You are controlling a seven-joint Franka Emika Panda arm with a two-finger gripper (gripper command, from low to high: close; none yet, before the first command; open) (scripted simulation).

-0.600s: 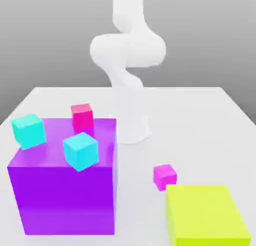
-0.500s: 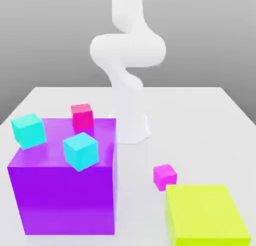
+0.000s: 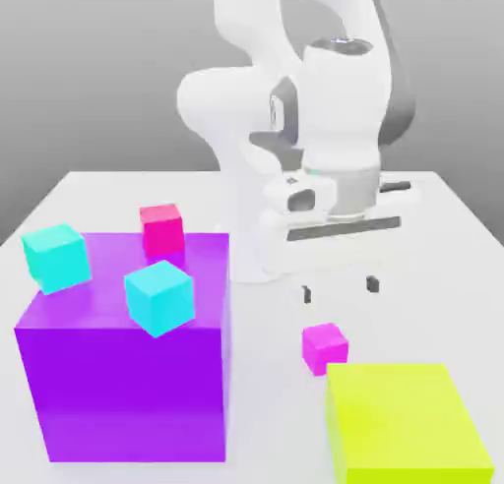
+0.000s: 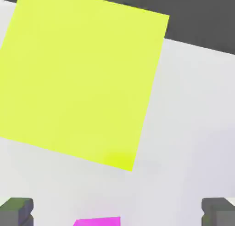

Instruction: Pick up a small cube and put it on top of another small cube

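I see my gripper hanging with its fingers spread wide apart, empty, just above the small magenta cube. From the hand camera, that cube sits between the two fingertips, nearer one of them. The cube rests on the white table, just beside the yellow-green block. Well apart from the cube stands the purple block, with two cyan cubes and a crimson-pink cube on top of it.
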